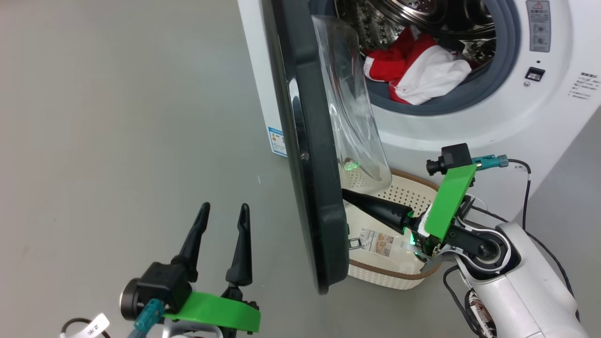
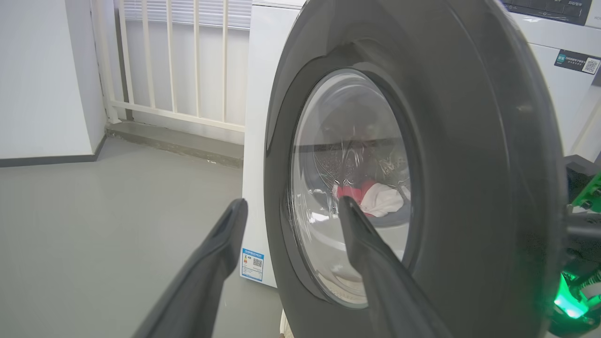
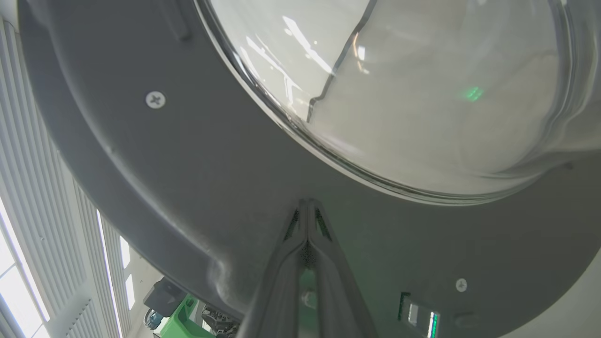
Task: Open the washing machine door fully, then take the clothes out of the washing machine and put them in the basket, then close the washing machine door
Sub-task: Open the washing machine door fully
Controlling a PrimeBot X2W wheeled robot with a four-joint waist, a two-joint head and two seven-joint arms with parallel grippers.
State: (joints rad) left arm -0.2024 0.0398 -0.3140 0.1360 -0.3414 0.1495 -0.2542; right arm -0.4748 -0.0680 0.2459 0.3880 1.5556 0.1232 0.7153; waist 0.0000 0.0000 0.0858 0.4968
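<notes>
Your right gripper (image 1: pixel 348 193), clenched on nothing, points toward 10 o'clock with its tips on the inner rim of the washing machine door (image 1: pixel 312 197), which stands edge-on and half open. Your left gripper (image 1: pixel 224 207) hangs released outside the door, at its 8 o'clock.

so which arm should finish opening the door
Right: the right gripper, jaws shut, has its tips at the inner face of the washing machine door, ready to push; the left gripper hangs open outside it.
</notes>
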